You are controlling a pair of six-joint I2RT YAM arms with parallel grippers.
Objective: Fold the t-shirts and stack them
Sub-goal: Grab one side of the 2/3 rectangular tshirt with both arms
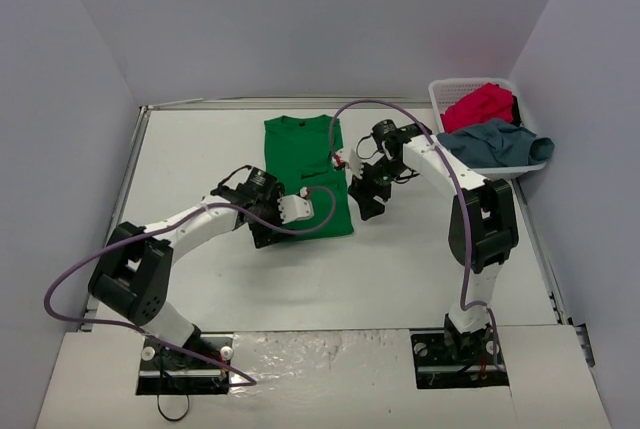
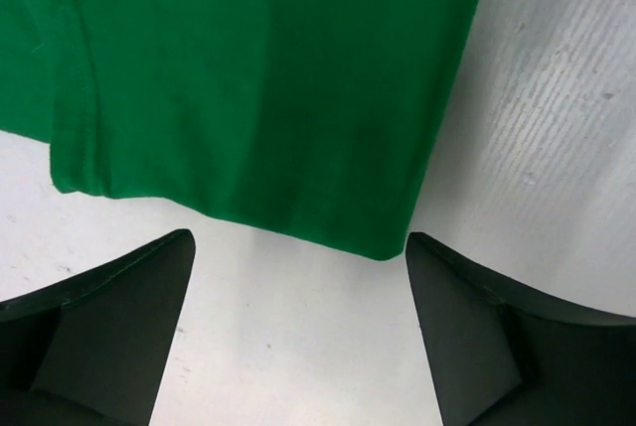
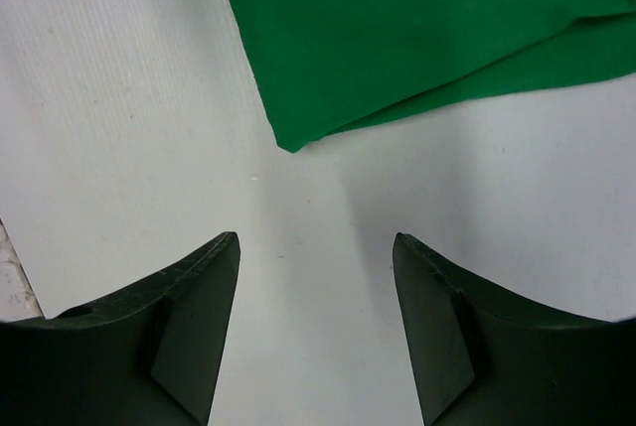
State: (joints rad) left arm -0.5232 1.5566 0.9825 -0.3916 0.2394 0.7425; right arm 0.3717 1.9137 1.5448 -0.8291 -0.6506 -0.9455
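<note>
- Green t-shirt (image 1: 305, 174) lies flat at the middle of the surface (image 1: 420, 249), collar at the far end. It appears to be already folded lengthwise into a narrow strip.
- Left pincer (image 2: 298, 287) stands wide open over bare surface just off the shirt's left edge, by its near corner, and holds nothing.
- Right pincer (image 3: 316, 287) stands moderately open over bare surface just off a corner on the shirt's right edge, and also holds nothing.
- Risk, single-layer grasp: the right wrist view shows two cloth layers at that corner. A shallow bite would probably lift only the upper layer and undo the fold.
- Risk, missed pick: the cloth lies thin against the surface. Fingers closing too high may slide over the hem. Fingers driven too low may scrape the surface and bunch the cloth.
- Risk, skewed fold: the pincers sit at different points along the shirt. Unequal lift or travel would likely leave a crooked edge.
- Risk, snagging: the left arm's cable (image 1: 325, 217) loops over the near part of the shirt and could drag it.
- Risk, arm contact: both wrists work close together over one garment.
- Risk, spill: the grey-blue t-shirt (image 1: 495, 144) hangs over the basket (image 1: 445, 89) rim beside the red t-shirt (image 1: 482, 104) and could slip out if bumped.
</note>
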